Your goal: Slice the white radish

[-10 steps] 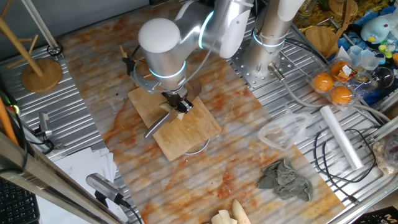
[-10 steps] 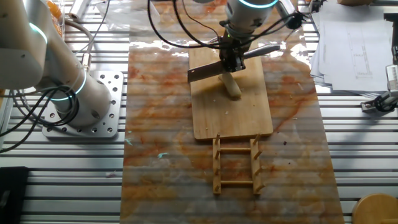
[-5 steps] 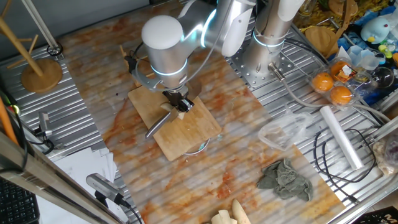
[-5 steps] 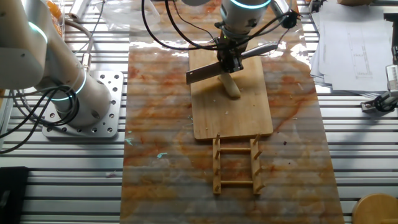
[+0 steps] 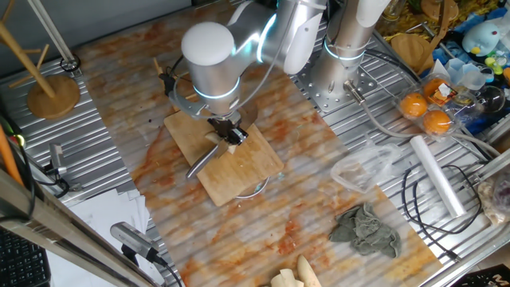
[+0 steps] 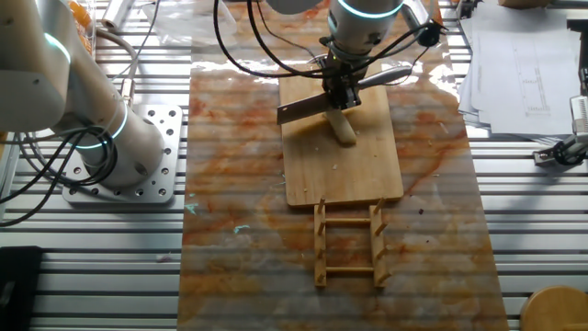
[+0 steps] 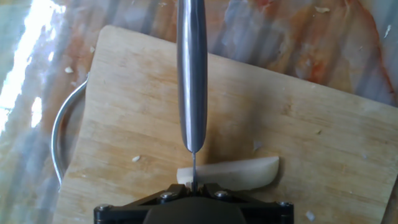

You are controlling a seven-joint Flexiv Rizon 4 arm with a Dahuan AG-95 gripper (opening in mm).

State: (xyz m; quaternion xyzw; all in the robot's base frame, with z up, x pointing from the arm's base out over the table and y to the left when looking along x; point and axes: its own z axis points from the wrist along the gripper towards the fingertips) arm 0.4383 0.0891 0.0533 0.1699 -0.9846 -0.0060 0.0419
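while the tool (image 6: 339, 89) grips the knife (image 7: 191, 93), the white radish (image 7: 233, 173) lies mid-board.

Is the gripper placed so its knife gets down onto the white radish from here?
Probably yes: the gripper holds the knife directly above the white radish near one end, nothing between them on the cutting board.

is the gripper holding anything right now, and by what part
Yes, the gripper holds a knife. It grips it around the middle, where blade meets handle, with the blade edge down over the white radish on the cutting board.

Bright, even light; left-edge glare.
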